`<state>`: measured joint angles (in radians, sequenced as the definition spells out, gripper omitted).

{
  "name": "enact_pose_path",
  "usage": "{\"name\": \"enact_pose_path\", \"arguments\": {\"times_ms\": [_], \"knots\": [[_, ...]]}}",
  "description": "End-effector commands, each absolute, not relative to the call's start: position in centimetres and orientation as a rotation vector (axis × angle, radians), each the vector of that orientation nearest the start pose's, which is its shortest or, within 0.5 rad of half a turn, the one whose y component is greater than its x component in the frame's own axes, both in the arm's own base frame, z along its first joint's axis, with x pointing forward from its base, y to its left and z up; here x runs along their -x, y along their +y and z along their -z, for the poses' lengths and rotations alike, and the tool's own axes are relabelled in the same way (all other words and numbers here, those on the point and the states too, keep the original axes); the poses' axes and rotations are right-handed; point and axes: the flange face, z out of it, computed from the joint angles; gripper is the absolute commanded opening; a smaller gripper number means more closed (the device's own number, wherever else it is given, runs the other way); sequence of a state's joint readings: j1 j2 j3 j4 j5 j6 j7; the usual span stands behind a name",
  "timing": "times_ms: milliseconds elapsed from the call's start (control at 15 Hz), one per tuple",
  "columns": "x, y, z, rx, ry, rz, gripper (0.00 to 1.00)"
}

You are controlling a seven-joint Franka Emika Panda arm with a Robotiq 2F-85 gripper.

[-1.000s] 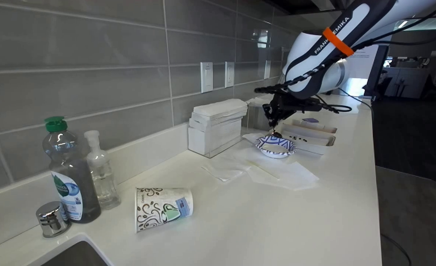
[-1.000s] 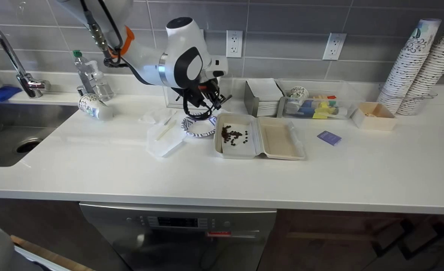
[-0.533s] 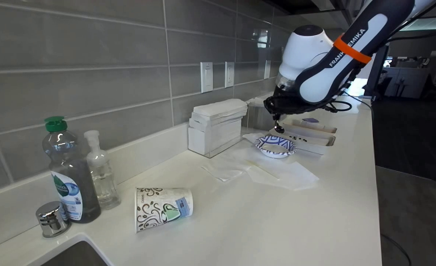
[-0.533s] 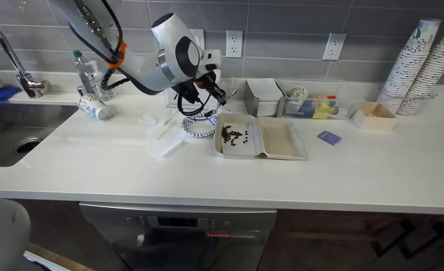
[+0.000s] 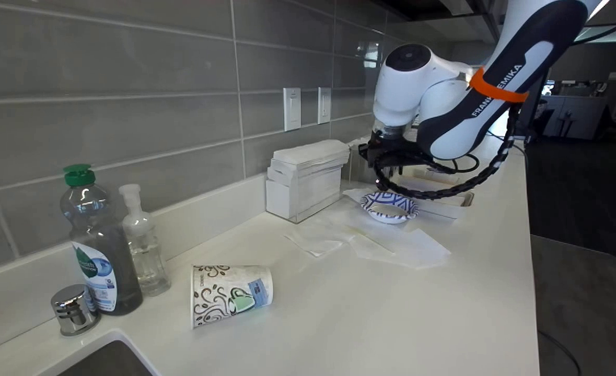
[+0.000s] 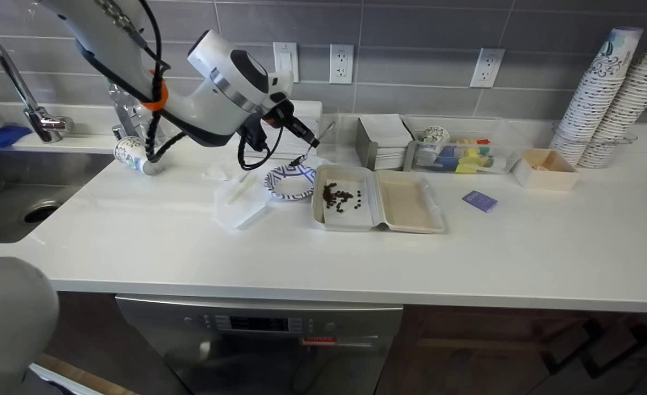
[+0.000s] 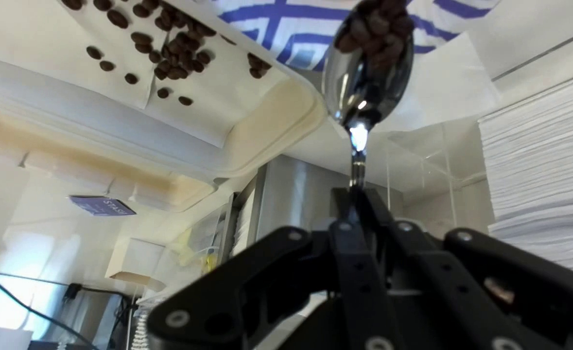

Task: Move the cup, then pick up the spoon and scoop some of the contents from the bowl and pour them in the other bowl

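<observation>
My gripper is shut on the handle of the metal spoon. Brown beans show toward the tip of the spoon's bowl. In an exterior view the gripper holds the spoon tilted, its bowl end low above the far rim of the blue-and-white patterned bowl. The patterned bowl also shows in the wrist view, partly behind the spoon. An open clamshell tray beside it holds loose coffee beans. The paper cup lies on its side near the sink, far from the gripper.
White napkins and a thin stick lie beside the patterned bowl. A napkin holder stands against the wall. A grey napkin box and a clear bin stand behind the tray. Soap bottles stand by the sink.
The arm has bent and its wrist has turned. The gripper and spoon have risen a little, and the spoon now shows beyond the bowl's far rim. Cup, bowl and tray have not moved.
</observation>
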<state>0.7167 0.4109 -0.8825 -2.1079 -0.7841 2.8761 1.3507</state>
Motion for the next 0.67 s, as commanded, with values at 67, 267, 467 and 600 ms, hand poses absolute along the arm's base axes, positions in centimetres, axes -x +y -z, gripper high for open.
{"name": "enact_pose_path", "arguments": {"times_ms": [67,267,467,600], "knots": [[-60.6,-1.5,-30.8,3.137,1.181,1.359,0.02],[-60.0,-1.2,-29.8,3.185,1.248,1.491,0.02],[-59.3,-0.9,-29.2,3.205,1.331,1.624,0.02],[-59.0,-0.3,-28.9,3.208,1.377,1.722,0.02]]}}
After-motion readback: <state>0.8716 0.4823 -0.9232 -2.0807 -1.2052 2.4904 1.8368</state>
